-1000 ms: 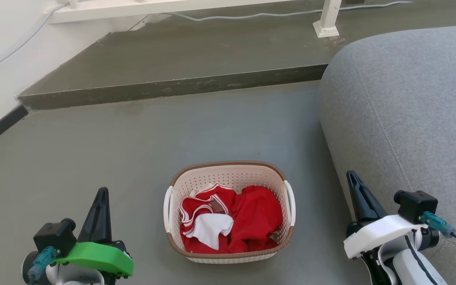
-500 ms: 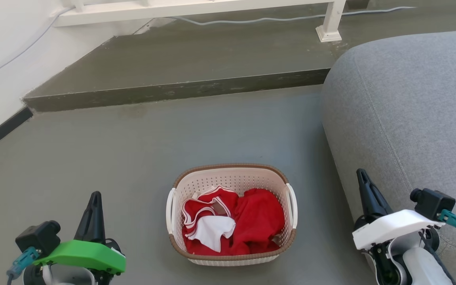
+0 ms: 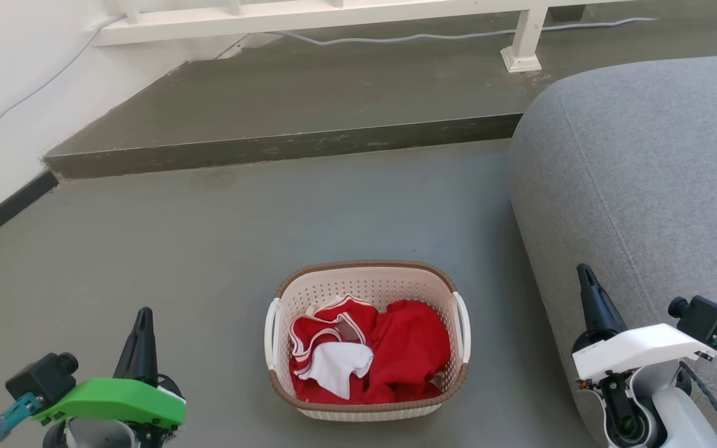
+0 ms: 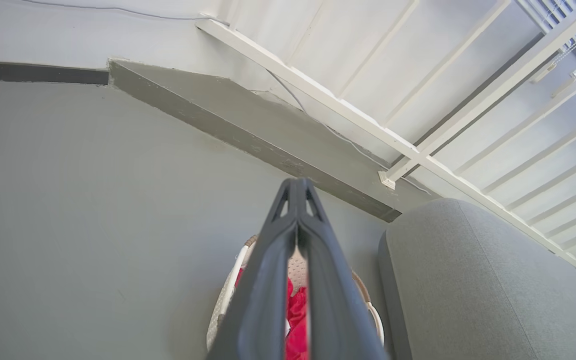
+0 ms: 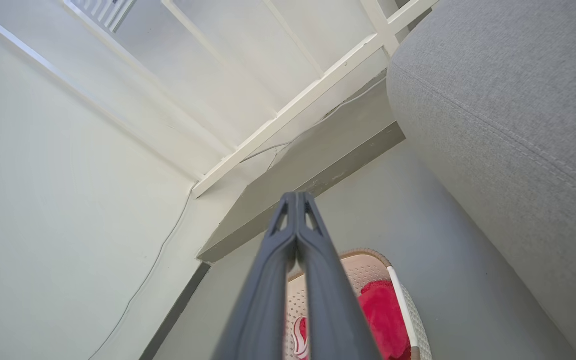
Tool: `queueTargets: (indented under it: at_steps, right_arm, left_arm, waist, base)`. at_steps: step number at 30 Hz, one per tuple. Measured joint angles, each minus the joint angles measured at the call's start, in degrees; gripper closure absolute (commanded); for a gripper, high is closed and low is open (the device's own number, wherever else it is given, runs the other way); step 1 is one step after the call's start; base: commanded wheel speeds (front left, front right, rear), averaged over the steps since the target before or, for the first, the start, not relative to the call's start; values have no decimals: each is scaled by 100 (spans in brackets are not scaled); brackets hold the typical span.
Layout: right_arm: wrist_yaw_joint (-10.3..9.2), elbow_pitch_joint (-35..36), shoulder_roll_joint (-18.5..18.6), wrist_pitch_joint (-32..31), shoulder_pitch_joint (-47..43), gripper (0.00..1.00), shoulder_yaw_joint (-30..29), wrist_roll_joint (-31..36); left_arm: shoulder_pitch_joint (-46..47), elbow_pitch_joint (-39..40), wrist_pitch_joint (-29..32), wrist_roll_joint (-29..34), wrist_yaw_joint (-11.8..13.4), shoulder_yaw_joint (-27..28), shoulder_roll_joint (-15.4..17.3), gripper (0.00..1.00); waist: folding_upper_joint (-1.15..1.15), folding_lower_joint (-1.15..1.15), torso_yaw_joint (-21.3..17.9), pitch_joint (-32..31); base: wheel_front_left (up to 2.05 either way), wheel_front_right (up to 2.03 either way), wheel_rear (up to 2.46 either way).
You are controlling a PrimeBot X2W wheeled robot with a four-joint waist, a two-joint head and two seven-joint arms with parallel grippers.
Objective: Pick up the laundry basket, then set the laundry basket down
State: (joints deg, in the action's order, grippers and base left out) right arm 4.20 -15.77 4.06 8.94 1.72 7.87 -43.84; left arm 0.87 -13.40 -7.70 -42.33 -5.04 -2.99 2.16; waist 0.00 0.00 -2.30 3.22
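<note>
The laundry basket (image 3: pixel 365 287) looks like smooth cream plastic, with perforated walls and a brown woven-look rim. The red clothes (image 3: pixel 411 345) and white cloth (image 3: pixel 337 367) in it are soft, creased fabric. The floor (image 3: pixel 209 249) is matt grey and smooth, while the sofa (image 3: pixel 632 174) wears coarse grey woven cloth. The left pincer (image 3: pixel 143 313) and right pincer (image 3: pixel 583 270) have matt dark plastic fingers, with a faintly glossy green cover (image 3: pixel 116 401) and a white cover (image 3: pixel 642 351) of smooth plastic.
</note>
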Motion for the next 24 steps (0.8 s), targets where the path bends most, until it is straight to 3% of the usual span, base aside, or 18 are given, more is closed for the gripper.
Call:
queueTargets:
  at_steps: [24]
  right_arm:
    - [84, -1, -1, -466, 14, 100, -441, -1725]
  left_arm:
    - [20, -85, 471, -1703, -57, 278, -1, 100]
  waist:
    - [0, 0, 81, -106]
  base:
    - [0, 0, 0]
